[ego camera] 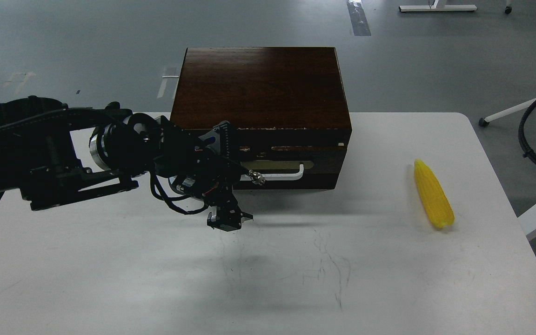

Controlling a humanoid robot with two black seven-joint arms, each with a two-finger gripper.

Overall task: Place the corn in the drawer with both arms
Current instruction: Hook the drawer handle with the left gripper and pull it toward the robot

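Note:
The yellow corn (433, 201) lies on the white table at the right, its tip pointing away from me. The dark brown drawer (326, 163) sits in the front of its wooden casing (258, 88) and is pulled out a little; a thin pale strip (303, 148) shows along its chipped top edge. My left gripper (252, 176) reaches in from the left and is closed on the left end of the white bar handle (289, 175). The corn lies far to its right. My right arm and gripper are out of view.
The white table (110, 279) carries the casing at the back middle. Its right edge runs just beyond the corn. A black cable loop (526, 139) and a white stand leg (510, 111) are off the table at the right.

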